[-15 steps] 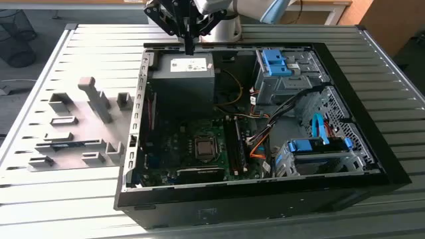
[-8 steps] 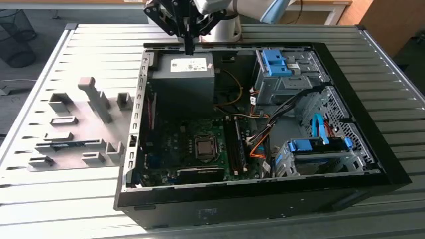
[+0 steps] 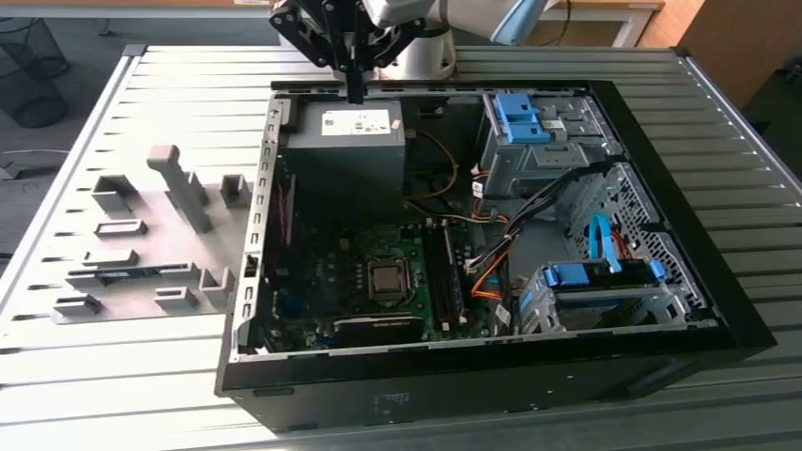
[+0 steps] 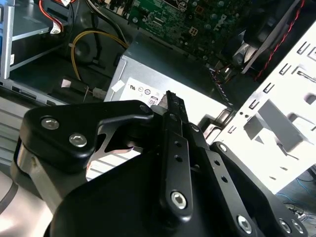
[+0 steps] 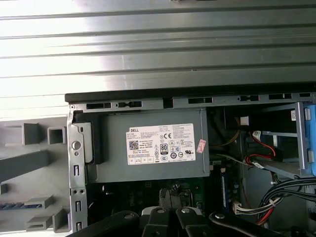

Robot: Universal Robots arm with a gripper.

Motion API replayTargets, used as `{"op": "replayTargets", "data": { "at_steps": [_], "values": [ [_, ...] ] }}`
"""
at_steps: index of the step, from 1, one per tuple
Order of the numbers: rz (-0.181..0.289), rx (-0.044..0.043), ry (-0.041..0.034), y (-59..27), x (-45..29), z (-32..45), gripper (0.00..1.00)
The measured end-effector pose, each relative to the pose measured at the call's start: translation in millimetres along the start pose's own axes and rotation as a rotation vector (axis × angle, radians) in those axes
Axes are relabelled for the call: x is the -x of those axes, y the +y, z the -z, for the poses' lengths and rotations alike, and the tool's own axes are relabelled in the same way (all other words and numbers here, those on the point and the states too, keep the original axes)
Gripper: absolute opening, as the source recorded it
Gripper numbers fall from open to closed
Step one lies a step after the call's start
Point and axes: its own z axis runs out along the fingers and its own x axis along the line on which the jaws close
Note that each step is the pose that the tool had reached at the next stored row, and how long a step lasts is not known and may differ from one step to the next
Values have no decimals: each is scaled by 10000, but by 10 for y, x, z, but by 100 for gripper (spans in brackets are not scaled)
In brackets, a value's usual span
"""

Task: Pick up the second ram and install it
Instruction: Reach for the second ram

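second ram: thin blue-green stick in grey holder | gripper: closed, empty

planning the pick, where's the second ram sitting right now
The second ram sits in a grey holder on the table at the exterior view's left, outside the open computer case; the gripper hangs over the power supply.

Black gripper, fingertips pressed together, hangs over the far edge of the open black computer case, above a grey box-shaped power supply. A thin blue-green ram stick lies among grey block holders at the exterior view's left.
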Motion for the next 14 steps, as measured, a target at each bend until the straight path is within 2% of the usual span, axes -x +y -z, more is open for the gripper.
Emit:
{"op": "replayTargets", "data": {
  "at_steps": [7,8,9,14],
  "values": [
    [1,0,1,-1,-18,0,11],
    [1,0,0,-7,-95,2,11],
    [0,0,1,-17,-225,2,11],
    [0,0,0,-18,-235,2,11]
  ]
}}
